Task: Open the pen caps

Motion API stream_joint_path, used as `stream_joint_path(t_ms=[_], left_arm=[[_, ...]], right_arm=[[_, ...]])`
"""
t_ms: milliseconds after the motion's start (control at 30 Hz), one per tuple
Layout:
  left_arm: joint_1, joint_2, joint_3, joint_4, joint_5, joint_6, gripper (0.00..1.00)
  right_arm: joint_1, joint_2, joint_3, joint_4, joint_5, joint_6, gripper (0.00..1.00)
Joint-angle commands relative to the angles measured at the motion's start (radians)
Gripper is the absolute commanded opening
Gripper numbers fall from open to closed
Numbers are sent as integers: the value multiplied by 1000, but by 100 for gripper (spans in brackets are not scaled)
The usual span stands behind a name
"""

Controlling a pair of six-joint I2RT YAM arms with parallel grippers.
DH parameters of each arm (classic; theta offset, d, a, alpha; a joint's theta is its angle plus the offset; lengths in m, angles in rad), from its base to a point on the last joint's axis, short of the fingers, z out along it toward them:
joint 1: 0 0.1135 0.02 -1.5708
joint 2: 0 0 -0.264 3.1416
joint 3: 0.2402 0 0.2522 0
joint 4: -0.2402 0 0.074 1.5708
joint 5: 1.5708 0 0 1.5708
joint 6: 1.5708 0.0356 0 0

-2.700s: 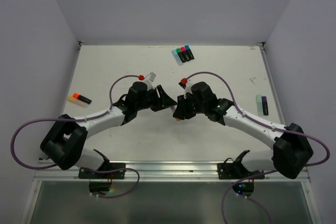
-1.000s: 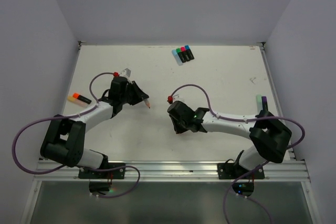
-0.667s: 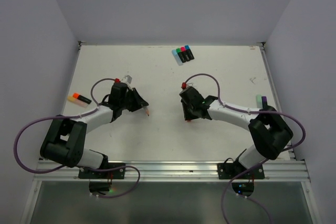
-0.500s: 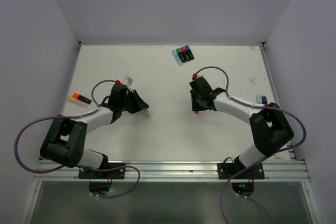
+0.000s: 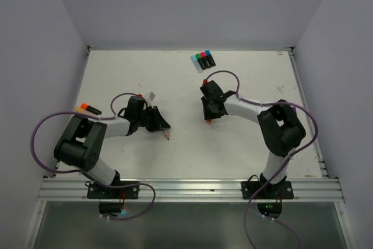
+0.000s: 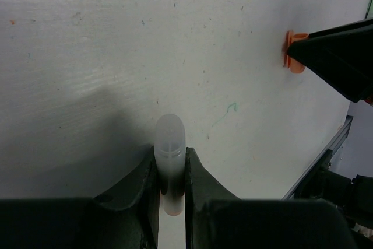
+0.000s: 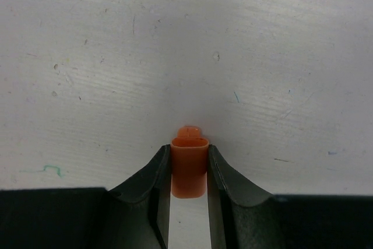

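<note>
My left gripper (image 5: 159, 125) (image 6: 170, 157) is shut on a translucent pale pen body (image 6: 169, 144), uncapped, with its orange tip (image 5: 167, 136) pointing at the near right. My right gripper (image 5: 208, 117) (image 7: 189, 154) is shut on a small orange pen cap (image 7: 189, 170), held low over the table; the cap also shows in the top view (image 5: 208, 121) and in the left wrist view (image 6: 294, 51). The two grippers are apart, with the cap off the pen.
A row of highlighters with cyan, green and pink caps (image 5: 203, 60) lies at the far middle of the table. One orange-capped highlighter (image 5: 87, 109) lies at the left edge. The right arm's elbow (image 5: 282, 123) covers the right side of the table (image 5: 175, 86).
The grippers, close together at the table's middle, have pulled apart. The left drew the pen body left and nearer; the right carried the orange cap away, ending right of centre.
</note>
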Motion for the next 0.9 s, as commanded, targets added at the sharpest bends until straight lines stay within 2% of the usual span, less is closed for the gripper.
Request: stream_joint_path(t_ms=[0,67,133,167,233,400,467,533,667,867], left_arm=[[-6,30,63,19,48,43,0],[-6,41,75,18,47,48,0],[-4,41,79,13,32,51,0],[-6,40,79,9,18,52,13],[-6,40,81,4,7,55,28],[-6,43,98,-21,-18,68,46],[-6,35,107,-34,-28,74,54],[-6,20,115,-48,-39,85,61],[-6,-19,139,-93,-73,103,65],[-6,-108,162,-134,-96,106,67]], right_arm=[[1,27,34,5,-7,10,7],[1,25,34,9,-11,10,13],[1,8,23,18,-17,10,30],[1,4,14,29,-18,10,44],[1,-4,10,31,-14,9,51],[1,-12,8,29,-11,-1,59],[1,-36,0,34,-11,-2,75],[1,-73,-1,35,-6,-4,79],[-16,-157,8,-18,63,-22,83],[-191,-297,8,-110,107,-70,86]])
